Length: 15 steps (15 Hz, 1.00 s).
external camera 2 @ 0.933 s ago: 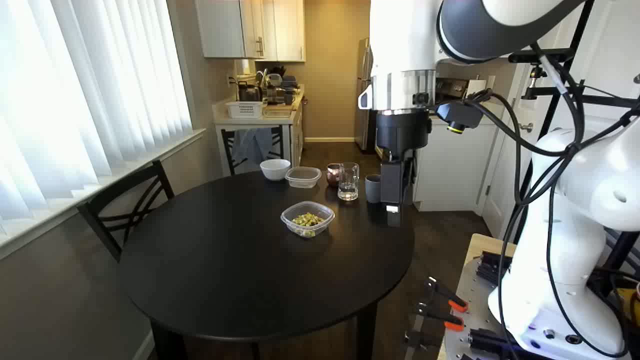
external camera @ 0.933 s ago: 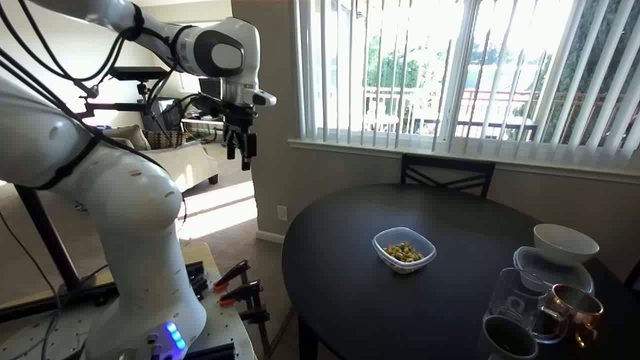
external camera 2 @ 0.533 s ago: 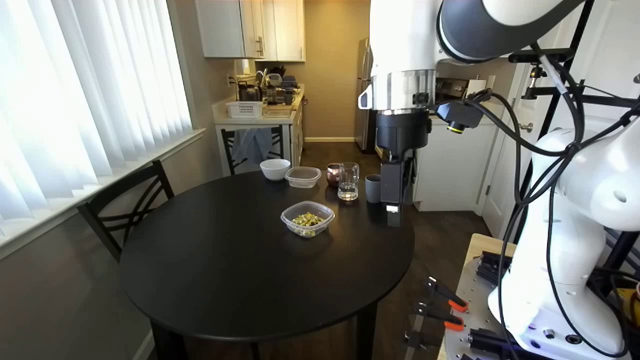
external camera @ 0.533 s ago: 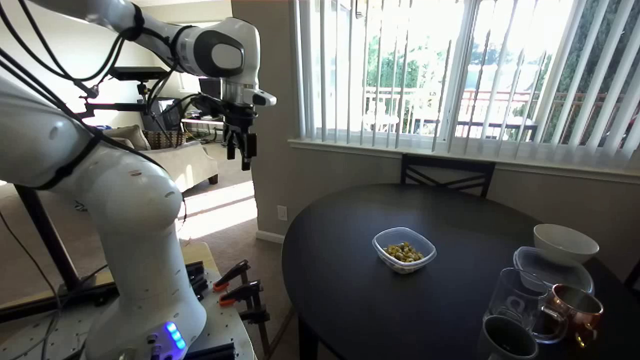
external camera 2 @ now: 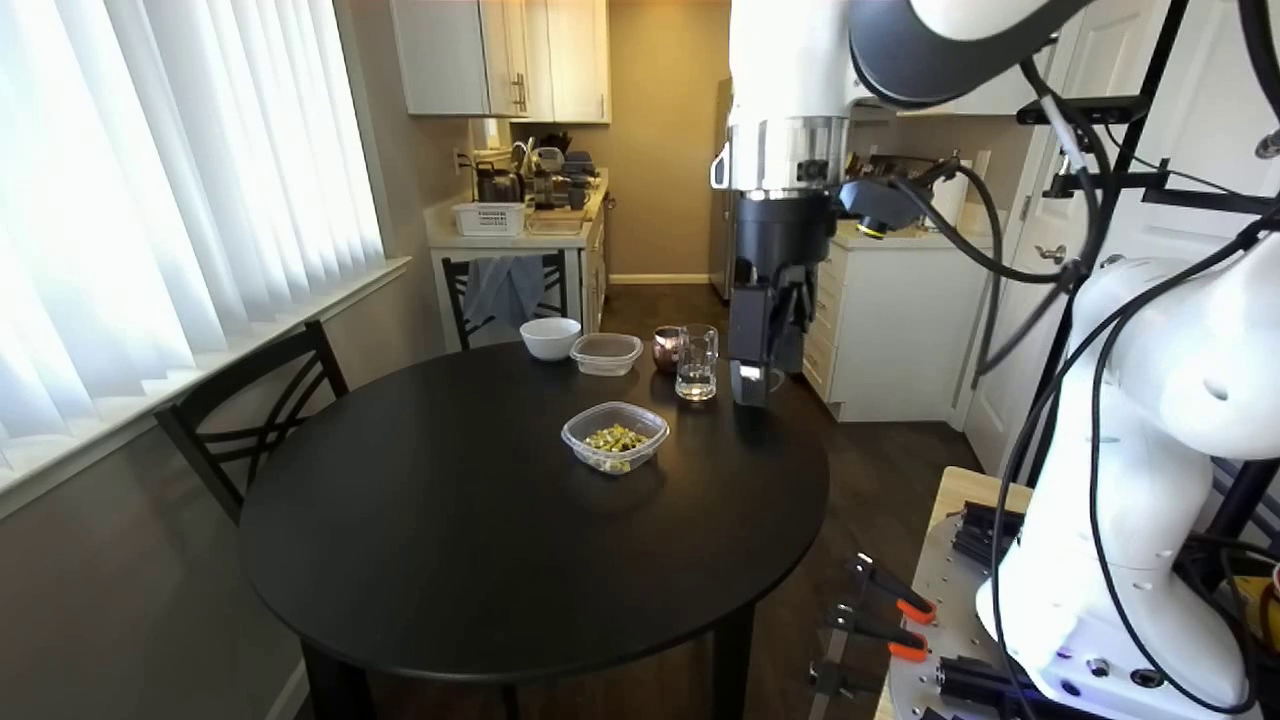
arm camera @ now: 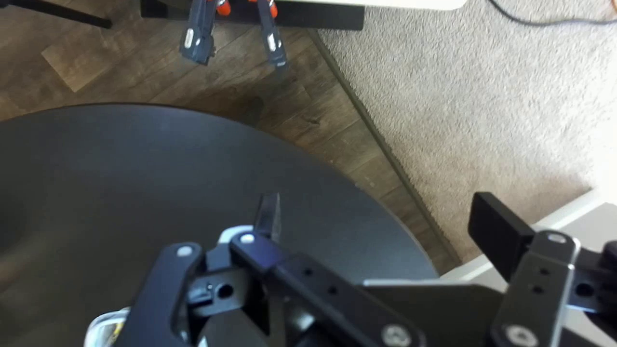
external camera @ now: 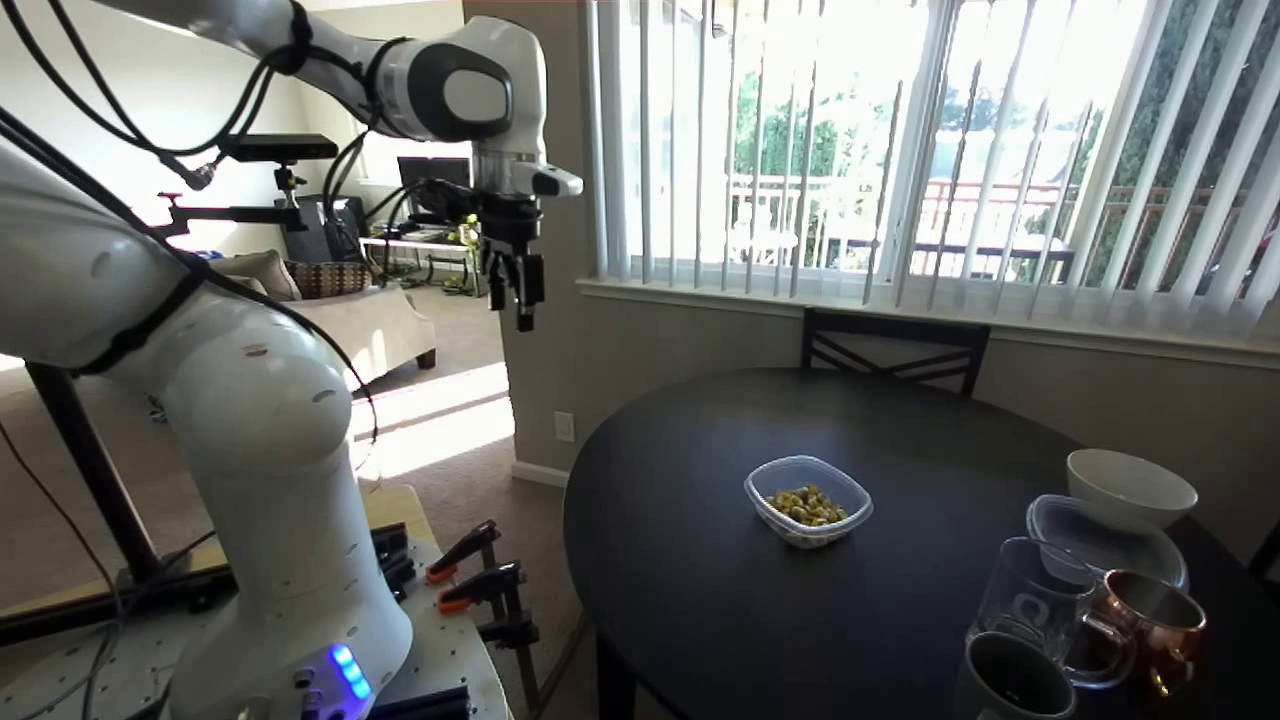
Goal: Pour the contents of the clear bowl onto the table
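Observation:
The clear bowl stands upright on the table, with its pale rim showing in both exterior views (external camera: 805,536) (external camera 2: 650,425). The contents (external camera: 808,505), yellowish-green and brown bits, lie inside it; they also show in an exterior view (external camera 2: 614,439). The round dark table (external camera: 720,590) (external camera 2: 450,560) also fills much of the wrist view (arm camera: 144,164). My gripper (external camera: 512,308) (external camera 2: 770,375) hangs pointing down, open and empty, above and apart from the bowl, toward the robot's side. In the wrist view its fingers (arm camera: 381,221) are wide apart; a corner of the bowl (arm camera: 99,322) shows at the bottom left.
A white bowl (external camera: 1130,485), an empty clear container (external camera 2: 606,345), a glass mug (external camera 2: 697,365), a copper mug (external camera: 1155,610) and a grey cup (external camera: 1018,675) stand together at one table edge. Chairs (external camera: 895,340) stand around. Clamps (external camera 2: 890,610) stick out from the robot's base.
My gripper has moved sideways toward the table and slightly up, still apart from everything. The bowl, its contents and the other dishes have not moved.

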{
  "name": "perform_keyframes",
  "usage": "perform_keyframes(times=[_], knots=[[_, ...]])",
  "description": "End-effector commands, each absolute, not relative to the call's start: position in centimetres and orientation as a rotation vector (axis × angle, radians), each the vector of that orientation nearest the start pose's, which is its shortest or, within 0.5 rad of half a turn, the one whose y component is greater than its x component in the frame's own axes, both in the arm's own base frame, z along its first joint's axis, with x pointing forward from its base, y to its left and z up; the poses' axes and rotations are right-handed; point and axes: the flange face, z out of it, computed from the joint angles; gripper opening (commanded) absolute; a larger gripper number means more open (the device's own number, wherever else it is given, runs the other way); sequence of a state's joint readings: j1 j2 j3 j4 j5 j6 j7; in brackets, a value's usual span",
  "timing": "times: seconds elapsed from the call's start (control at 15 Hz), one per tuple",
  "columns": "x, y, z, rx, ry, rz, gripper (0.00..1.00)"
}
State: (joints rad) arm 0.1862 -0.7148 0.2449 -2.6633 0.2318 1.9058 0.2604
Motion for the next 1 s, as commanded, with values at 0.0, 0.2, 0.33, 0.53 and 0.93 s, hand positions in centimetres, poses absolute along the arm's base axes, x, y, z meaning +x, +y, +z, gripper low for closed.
perform_keyframes(times=[0.0, 0.2, 0.33, 0.53, 0.93], knots=[[35.4, 8.5, 46.4, -3.079, 0.164, 0.007, 1.0], [40.8, 3.1, 46.4, -3.027, 0.191, 0.043, 1.0], [43.5, 1.9, 45.3, -3.024, 0.207, 0.129, 1.0], [47.8, 2.0, 42.3, -3.048, 0.244, 0.257, 1.0], [49.6, 3.8, 41.6, -2.992, 0.205, 0.3, 1.0]])
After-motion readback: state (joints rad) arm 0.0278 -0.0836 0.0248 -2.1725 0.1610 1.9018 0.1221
